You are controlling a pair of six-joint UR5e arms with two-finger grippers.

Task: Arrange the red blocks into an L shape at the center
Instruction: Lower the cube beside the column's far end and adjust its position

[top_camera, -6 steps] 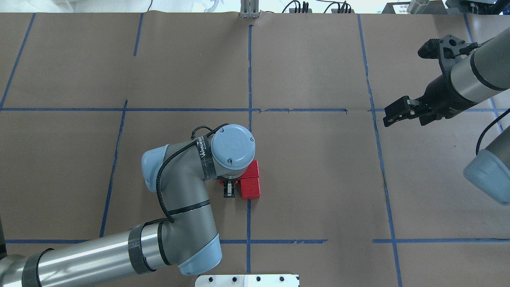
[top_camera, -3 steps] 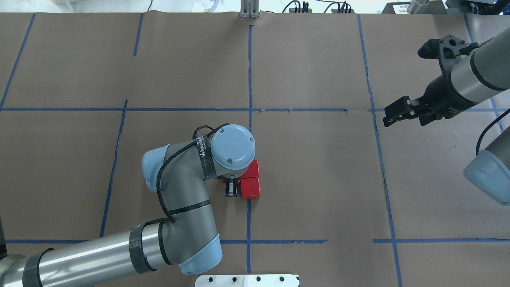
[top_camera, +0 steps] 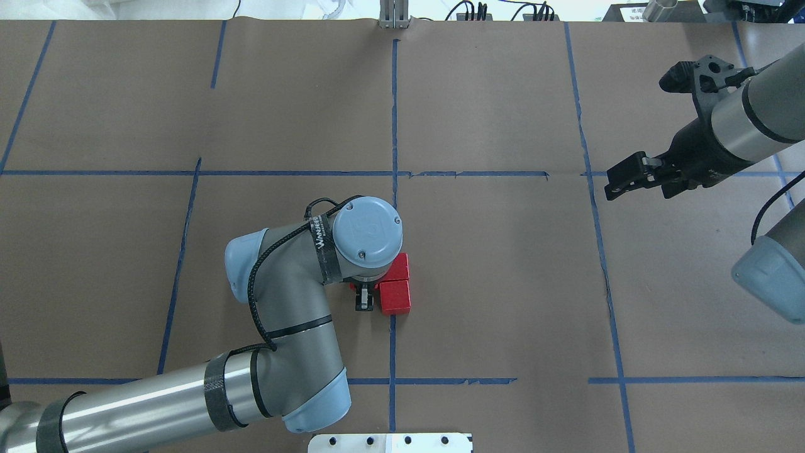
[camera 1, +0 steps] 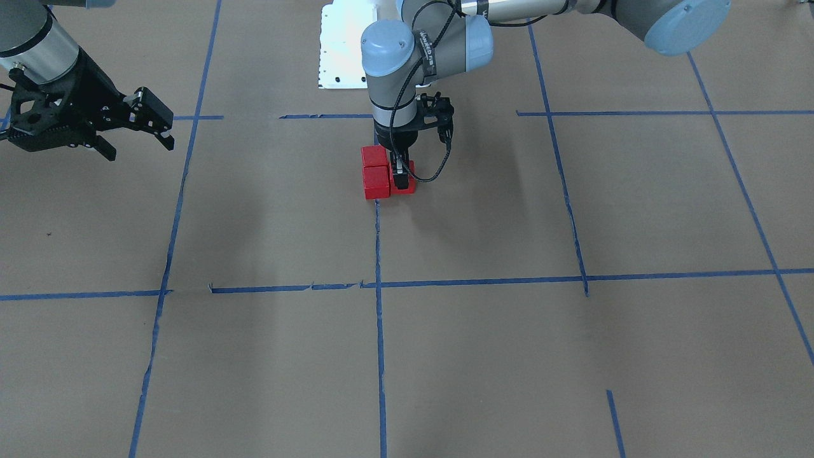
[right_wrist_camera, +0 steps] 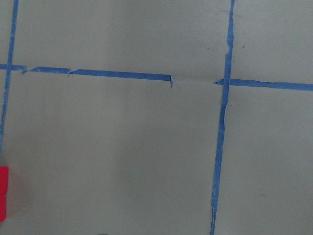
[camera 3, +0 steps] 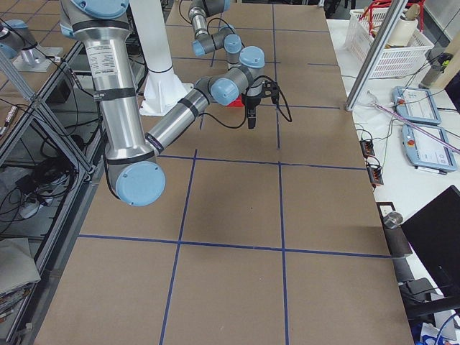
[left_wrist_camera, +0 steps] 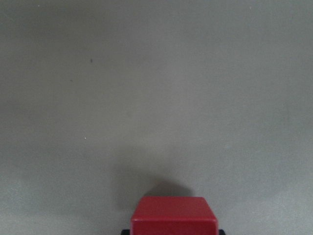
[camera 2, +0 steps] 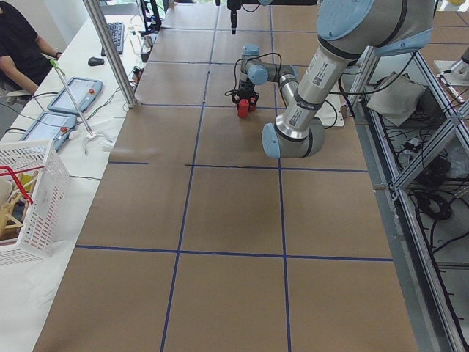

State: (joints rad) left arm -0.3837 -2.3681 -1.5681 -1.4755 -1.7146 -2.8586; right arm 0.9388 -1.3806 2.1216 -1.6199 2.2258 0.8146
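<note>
The left gripper (camera 1: 400, 180) clamps the third small bright-red solid cube (camera 1: 411, 184) beside two matching cubes (camera 1: 375, 170) on the blue tape line (camera 1: 378, 242) at mid-table, the L seemingly formed and only the release left, while the right gripper (top_camera: 619, 180) hangs open near the table's right edge.

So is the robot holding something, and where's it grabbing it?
The left gripper pinches one red block by two opposite sides, beside the other two blocks. The right gripper holds nothing.

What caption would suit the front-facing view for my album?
Left hand holds the third red block beside two others, completing an L.
</note>
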